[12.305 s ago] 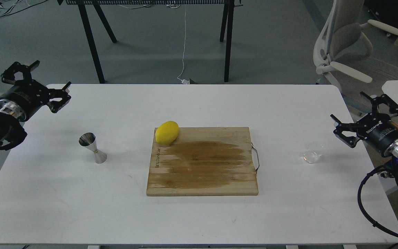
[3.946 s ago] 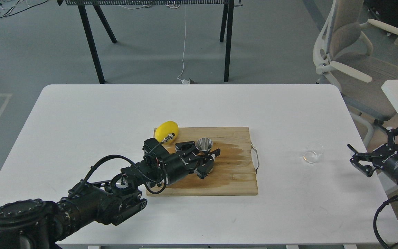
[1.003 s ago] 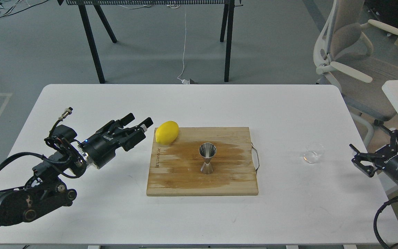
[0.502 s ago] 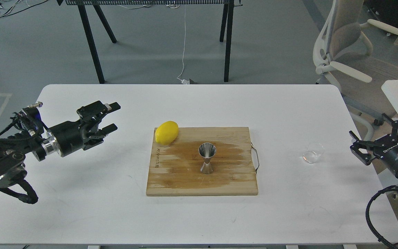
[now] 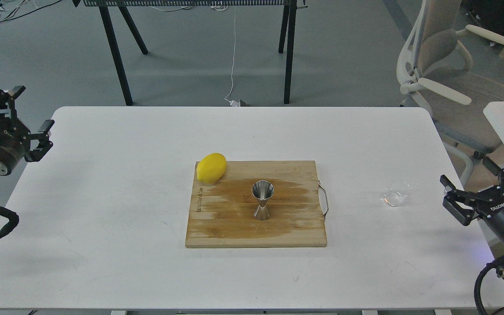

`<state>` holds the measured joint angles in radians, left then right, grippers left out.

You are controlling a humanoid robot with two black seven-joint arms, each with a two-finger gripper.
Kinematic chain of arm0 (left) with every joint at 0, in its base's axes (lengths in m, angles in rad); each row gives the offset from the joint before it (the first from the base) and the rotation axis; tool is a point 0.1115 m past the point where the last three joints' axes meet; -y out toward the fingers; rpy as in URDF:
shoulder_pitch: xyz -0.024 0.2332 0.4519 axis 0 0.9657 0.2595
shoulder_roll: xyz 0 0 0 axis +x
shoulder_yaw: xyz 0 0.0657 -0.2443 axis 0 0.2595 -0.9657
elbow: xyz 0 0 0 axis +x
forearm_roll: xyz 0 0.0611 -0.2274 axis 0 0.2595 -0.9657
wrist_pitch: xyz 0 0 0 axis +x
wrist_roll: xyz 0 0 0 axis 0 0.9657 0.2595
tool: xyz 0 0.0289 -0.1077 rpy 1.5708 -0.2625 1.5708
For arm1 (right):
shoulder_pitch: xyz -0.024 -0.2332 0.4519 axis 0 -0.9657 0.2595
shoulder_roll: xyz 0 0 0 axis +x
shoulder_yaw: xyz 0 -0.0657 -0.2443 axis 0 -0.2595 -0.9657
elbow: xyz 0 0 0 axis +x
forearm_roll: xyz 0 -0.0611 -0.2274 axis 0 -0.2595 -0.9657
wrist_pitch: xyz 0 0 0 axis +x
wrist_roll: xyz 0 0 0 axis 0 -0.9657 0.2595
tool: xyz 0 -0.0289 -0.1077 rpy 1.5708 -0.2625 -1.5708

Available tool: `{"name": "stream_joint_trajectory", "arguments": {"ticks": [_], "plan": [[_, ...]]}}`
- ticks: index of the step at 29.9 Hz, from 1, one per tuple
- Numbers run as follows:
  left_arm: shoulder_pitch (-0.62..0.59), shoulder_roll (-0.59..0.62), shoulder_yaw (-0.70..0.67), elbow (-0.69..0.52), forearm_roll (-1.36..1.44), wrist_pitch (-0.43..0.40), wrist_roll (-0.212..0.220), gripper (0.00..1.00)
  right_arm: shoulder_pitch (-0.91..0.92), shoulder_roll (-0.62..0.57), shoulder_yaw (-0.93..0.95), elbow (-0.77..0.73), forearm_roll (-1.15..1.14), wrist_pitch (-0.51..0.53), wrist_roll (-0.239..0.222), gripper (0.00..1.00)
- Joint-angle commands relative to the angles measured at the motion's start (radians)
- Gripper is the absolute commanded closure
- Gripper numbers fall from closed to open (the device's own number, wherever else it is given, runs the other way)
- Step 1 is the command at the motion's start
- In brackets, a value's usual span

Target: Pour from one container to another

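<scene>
The steel jigger [image 5: 262, 200] stands upright on the middle of the wooden cutting board [image 5: 234, 223]. Off the board to the right, the small clear glass cup [image 5: 397, 193] rests on the white table. My left gripper [image 5: 15, 117] hangs open and empty at the table's far left edge, well away from the jigger. At the table's right edge my right gripper [image 5: 481, 183] is open and empty, a little right of the cup and level with it, not touching it.
A yellow lemon [image 5: 211, 167] lies on the board's back left corner. The board has a metal handle [image 5: 324, 200] on its right side. A white office chair [image 5: 444, 65] and black table legs [image 5: 116, 57] stand beyond the table's far edge.
</scene>
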<state>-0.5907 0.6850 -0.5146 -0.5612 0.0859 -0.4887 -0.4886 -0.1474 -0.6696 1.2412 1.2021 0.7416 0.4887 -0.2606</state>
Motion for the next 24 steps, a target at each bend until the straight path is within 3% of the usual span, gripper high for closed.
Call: {"name": "stream_joint_trajectory", "arguments": {"ticks": [1,6,16,24], "plan": [[0.008,-0.008,0.002,0.004,-0.009,0.000,0.000,0.01,-0.084,-0.002,0.006,0.066,0.048,0.000,-0.002,0.01],[0.020,-0.012,0.004,0.020,-0.009,0.000,0.000,0.01,-0.120,-0.001,0.006,0.073,0.065,0.000,0.001,0.01],[0.025,-0.044,0.007,0.026,-0.009,0.000,0.000,0.01,-0.051,0.057,0.011,0.059,0.062,-0.301,0.017,0.01],[0.026,-0.071,0.010,0.069,-0.009,0.000,0.000,0.01,0.046,0.117,-0.020,-0.047,0.053,-0.397,0.018,0.01]]}}
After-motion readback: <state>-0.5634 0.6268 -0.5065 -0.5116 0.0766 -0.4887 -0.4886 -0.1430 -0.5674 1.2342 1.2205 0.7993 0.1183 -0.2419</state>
